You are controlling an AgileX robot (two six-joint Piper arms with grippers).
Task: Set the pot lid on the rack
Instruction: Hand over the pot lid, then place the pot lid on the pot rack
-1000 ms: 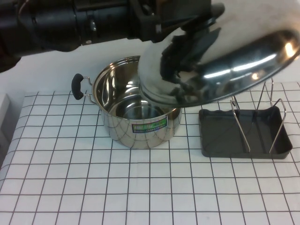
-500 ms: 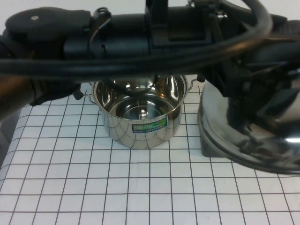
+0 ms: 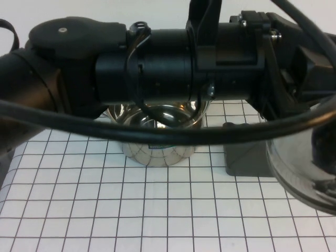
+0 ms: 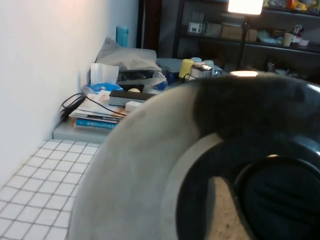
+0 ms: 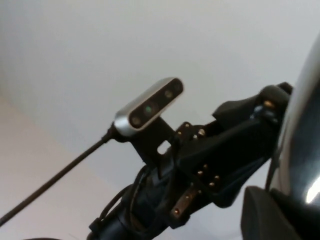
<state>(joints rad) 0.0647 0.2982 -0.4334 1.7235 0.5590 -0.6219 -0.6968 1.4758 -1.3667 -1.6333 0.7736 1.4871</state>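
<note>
Lid (image 3: 302, 168) had swung off the pot (image 3: 157, 134) and moved toward the rack (image 3: 245, 157) at my right, so placing looked close. My left gripper (image 3: 320, 152) carried it, grip hidden. I couldn't see my right gripper.

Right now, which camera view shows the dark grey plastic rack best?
The high view: only there the dark grey plastic rack shows, half hidden behind the left arm and the shiny steel pot lid. Both wrist views show none of it.
</note>
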